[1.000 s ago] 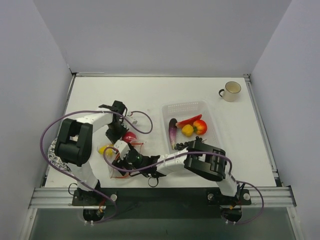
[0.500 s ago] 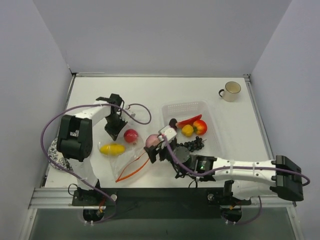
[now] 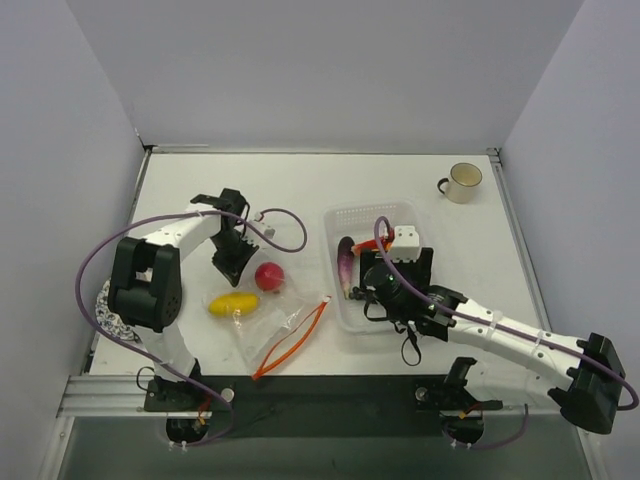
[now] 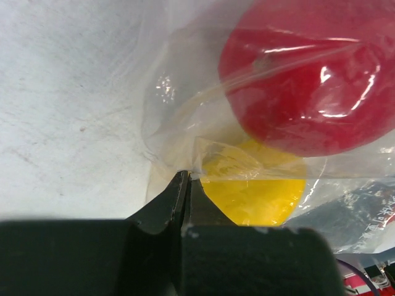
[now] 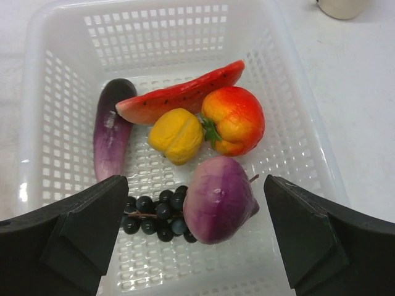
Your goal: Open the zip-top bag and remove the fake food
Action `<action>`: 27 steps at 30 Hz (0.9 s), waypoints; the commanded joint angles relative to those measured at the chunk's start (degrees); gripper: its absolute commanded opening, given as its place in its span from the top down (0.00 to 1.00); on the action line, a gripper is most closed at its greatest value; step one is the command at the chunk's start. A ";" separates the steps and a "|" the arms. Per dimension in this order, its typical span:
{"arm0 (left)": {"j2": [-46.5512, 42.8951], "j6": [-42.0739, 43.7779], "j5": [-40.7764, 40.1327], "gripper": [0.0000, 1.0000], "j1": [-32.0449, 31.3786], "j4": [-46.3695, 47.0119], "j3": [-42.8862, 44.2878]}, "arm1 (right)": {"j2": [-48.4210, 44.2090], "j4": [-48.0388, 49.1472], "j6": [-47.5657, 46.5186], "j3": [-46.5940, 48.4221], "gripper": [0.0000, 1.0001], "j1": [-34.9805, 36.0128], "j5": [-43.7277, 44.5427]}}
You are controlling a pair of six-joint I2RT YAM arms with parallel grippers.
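Two claws: left claw [image 3: 232, 265] pinches the zip-top bag [image 3: 278, 328], which trails toward five o'clock holding fake food [image 3: 268, 276]; right claw [image 5: 196, 206] spreads wide over the basket [image 5: 296, 142].

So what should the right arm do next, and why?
Probably swing the open right gripper from the basket toward the mouth of the zip-top bag: the purple piece lies free in the basket, while the red fruit and yellow piece sit inside the bag the left gripper pinches.
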 commanded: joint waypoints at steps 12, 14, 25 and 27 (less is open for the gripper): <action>-8.43 0.57 9.81 1.00 -0.81 -15.53 17.26 | 10.80 10.88 -12.95 2.92 0.00 24.10 5.07; -9.48 0.57 11.21 1.00 -1.17 -17.30 19.37 | 11.95 12.03 -12.69 2.57 0.00 24.28 4.28; -12.39 0.39 6.92 1.00 -2.49 -15.02 10.32 | 11.86 18.10 -11.90 -1.12 0.01 24.45 -2.75; -12.47 -0.05 7.70 1.00 -2.66 -17.90 15.21 | 12.73 17.58 -11.37 -1.12 0.02 24.63 -3.54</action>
